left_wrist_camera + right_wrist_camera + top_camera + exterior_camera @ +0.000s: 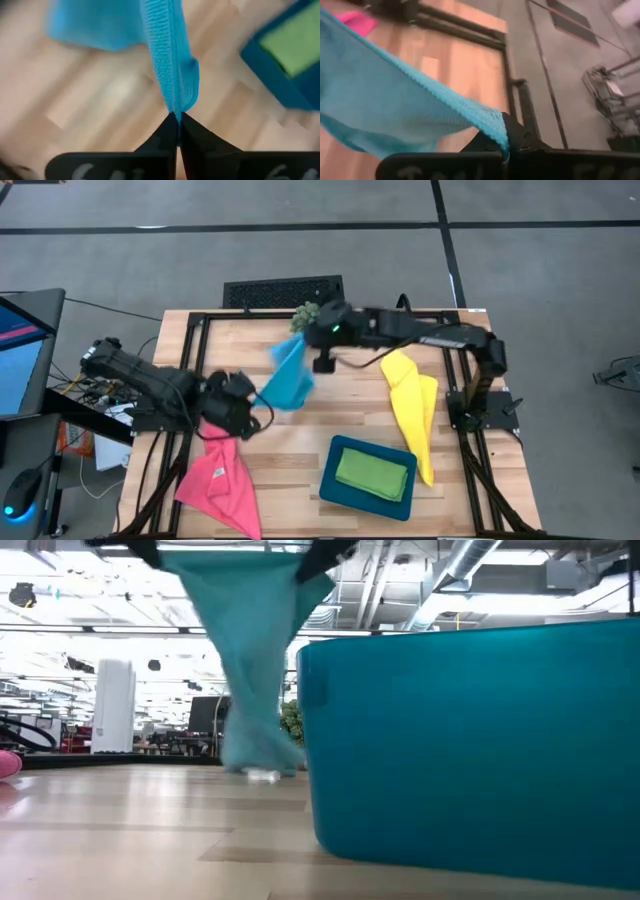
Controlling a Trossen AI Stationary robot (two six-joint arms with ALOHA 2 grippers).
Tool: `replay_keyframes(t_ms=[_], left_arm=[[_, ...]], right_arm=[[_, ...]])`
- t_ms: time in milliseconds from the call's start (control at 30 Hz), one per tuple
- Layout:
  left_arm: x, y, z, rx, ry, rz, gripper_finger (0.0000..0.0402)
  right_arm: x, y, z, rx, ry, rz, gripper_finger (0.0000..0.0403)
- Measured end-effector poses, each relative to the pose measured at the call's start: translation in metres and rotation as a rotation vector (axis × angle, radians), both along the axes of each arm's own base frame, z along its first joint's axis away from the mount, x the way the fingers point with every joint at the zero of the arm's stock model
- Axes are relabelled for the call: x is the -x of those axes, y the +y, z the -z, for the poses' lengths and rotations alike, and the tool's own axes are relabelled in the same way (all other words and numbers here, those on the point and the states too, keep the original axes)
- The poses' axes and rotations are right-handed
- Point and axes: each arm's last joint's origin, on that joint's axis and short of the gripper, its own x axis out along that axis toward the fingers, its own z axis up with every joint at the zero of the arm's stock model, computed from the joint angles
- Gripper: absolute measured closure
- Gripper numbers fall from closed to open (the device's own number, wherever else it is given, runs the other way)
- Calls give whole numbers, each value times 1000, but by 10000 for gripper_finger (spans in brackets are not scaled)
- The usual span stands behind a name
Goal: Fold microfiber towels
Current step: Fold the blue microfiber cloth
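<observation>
High view: my left pincer (250, 402) and right pincer (300, 340) each pinch a corner of the blue towel (288, 375), lifted above the table (300, 450) between the pink towel (222, 480) and yellow towel (412, 405).

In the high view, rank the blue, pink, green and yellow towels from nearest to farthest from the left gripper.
From the left gripper:
1. Blue towel, pinched in it, lifted mid-table.
2. Pink towel, just below it at the table's left front.
3. Green towel, folded in the teal tray.
4. Yellow towel, right side.
</observation>
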Motion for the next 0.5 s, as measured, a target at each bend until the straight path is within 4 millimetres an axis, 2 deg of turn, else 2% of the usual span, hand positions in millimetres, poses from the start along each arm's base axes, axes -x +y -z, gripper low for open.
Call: replay_keyframes(t_ms=[233, 500], left_arm=[[2, 39, -45, -144, -12, -12, 401], [5, 73, -71, -195, -2, -17, 401]], right_arm=[[44, -19, -36, -103, -57, 56, 397], [71, -17, -56, -142, -88, 78, 396]])
